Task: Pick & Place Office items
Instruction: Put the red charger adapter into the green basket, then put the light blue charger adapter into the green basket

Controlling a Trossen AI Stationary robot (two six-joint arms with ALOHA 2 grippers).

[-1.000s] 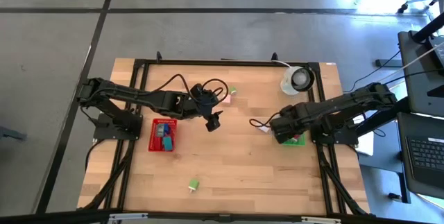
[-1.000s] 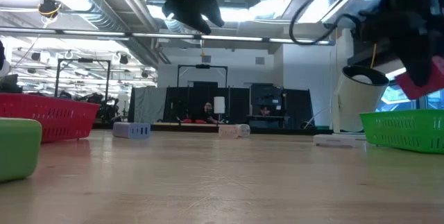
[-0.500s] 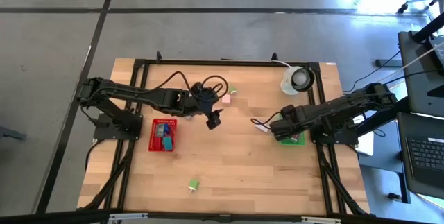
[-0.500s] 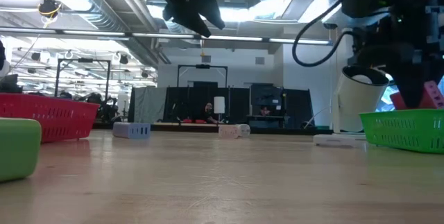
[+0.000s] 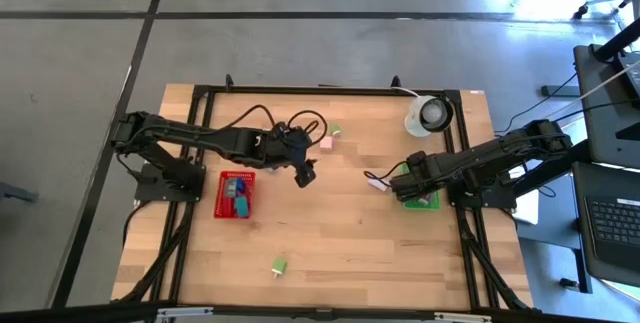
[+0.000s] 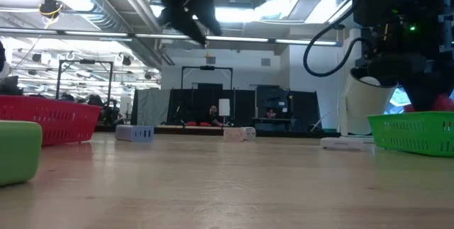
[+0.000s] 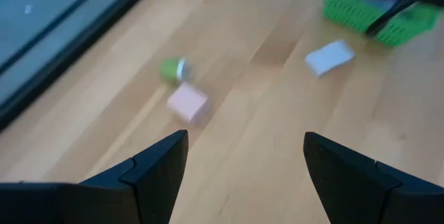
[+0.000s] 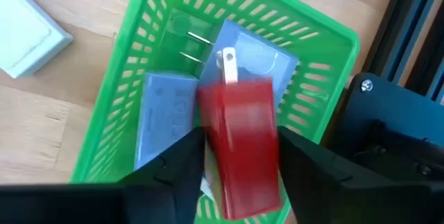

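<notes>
right claw (image 8: 236,175) lowered into green tray (image 8: 132,78), parting around red piece (image 8: 243,148) | wooden table (image 5: 350,243)

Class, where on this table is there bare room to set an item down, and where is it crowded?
Free: the wood between the red tray and green tray, and around the lone green piece. Crowded: the green tray itself, under the right tool.

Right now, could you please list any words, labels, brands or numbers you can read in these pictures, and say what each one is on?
None can be read.
Red piece between the right hand's fingers: no print shows.
Green tray: no label shows.
White roll: no print shows.
Room behind the table: anything there is too small to read.
</notes>
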